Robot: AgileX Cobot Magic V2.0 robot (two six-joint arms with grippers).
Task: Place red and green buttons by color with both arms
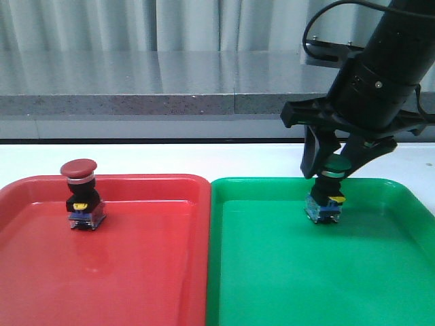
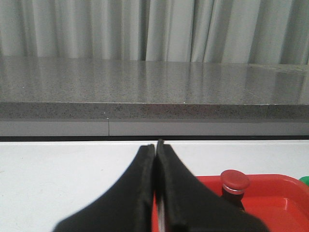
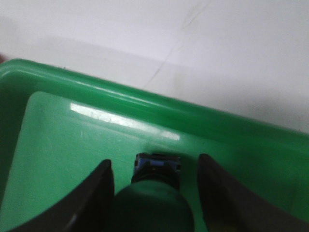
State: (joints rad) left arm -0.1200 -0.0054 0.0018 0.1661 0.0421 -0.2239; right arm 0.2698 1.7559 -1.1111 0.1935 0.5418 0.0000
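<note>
The red button (image 1: 80,193) stands upright at the far left of the red tray (image 1: 156,272). It also shows in the left wrist view (image 2: 234,181), beside and beyond my left gripper (image 2: 155,146), which is shut and empty; this gripper is out of the front view. The green button (image 1: 326,200) stands upright at the back of the green tray (image 1: 285,272). My right gripper (image 1: 334,166) is open, its jaws either side of the green cap. In the right wrist view the green button (image 3: 153,205) sits between the spread fingers of the right gripper (image 3: 155,162), with a gap on one side.
The two trays sit side by side on a white table (image 1: 170,159). A grey stone ledge (image 1: 136,102) and curtains lie behind. The green tray's far rim (image 3: 145,104) is just beyond the button.
</note>
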